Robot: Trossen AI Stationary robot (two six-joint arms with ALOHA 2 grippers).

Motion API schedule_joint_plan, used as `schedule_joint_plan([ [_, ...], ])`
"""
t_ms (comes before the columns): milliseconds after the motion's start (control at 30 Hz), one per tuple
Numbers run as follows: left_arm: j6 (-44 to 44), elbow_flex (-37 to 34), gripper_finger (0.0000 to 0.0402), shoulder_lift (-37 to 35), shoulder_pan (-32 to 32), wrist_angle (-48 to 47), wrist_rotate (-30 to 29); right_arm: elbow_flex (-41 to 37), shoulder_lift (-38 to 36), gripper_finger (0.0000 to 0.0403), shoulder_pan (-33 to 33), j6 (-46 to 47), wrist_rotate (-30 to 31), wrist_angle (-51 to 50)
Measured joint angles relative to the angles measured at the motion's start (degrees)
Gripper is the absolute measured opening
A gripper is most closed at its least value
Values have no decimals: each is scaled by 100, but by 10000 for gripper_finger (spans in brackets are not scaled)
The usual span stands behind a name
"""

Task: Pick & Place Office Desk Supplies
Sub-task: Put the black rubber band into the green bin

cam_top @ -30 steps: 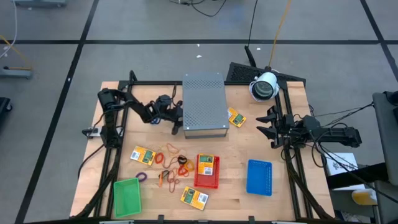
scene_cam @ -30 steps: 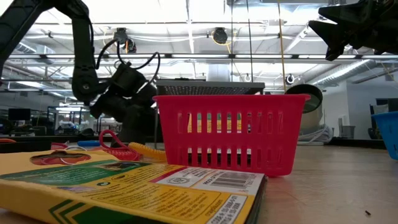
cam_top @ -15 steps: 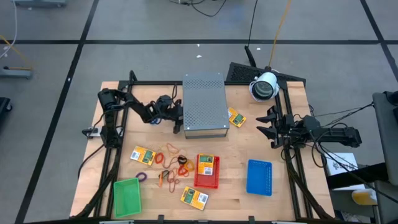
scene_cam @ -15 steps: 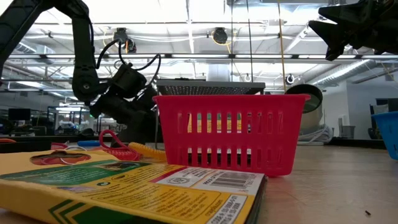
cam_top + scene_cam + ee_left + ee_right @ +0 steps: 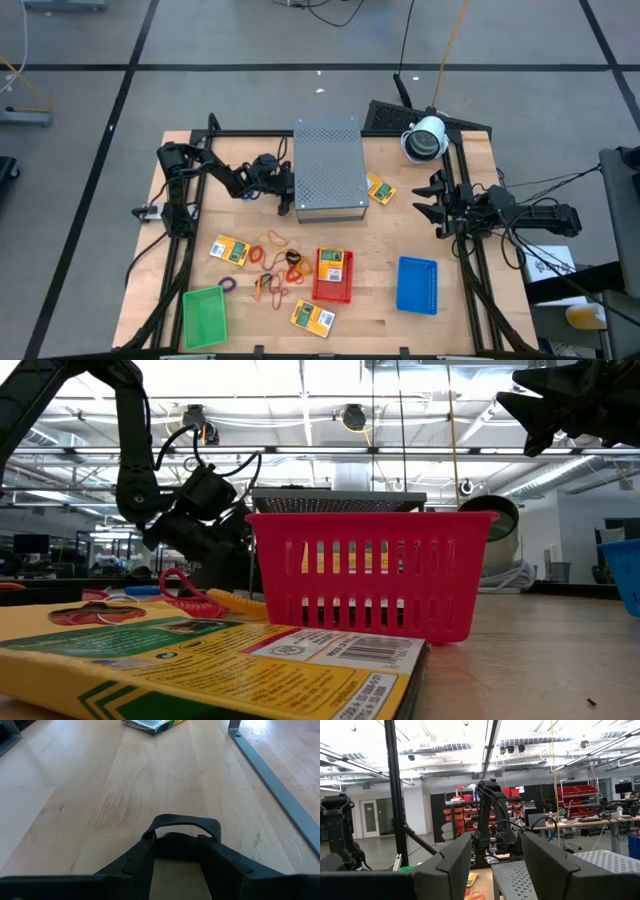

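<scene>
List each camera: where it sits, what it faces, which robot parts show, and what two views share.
High: overhead, facing down; both arms, left gripper, right gripper.
Low: table height, facing red tray; both arms.
Left wrist: facing bare table; own fingers.
Right wrist: level, facing room; own fingers.
Shared: grey perforated box, high and right wrist.

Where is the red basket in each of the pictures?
High view: the red tray sits low, middle of the table, a yellow-and-green packet lying inside it.
Low view: it fills the picture's middle, close to the camera.
Left wrist view: not in it.
Right wrist view: not in it.
Shared landmark: the grey perforated box sits just beyond the tray, and its top shows above the tray's rim in the low view.
</scene>
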Motion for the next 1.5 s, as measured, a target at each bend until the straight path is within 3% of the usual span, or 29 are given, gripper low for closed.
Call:
schedule_joint_plan([
  [833, -151, -7, 158, 2, 0, -116, 89, -2, 0, 169, 0, 0, 0, -2],
  [1233, -280, -7, 216, 2, -2, -121, 76, -2, 1, 169, -1, 0, 0, -4],
  [1500, -267, -7, 217, -85, 0, -293, 38, -1, 0, 169, -2, 1, -1, -7],
])
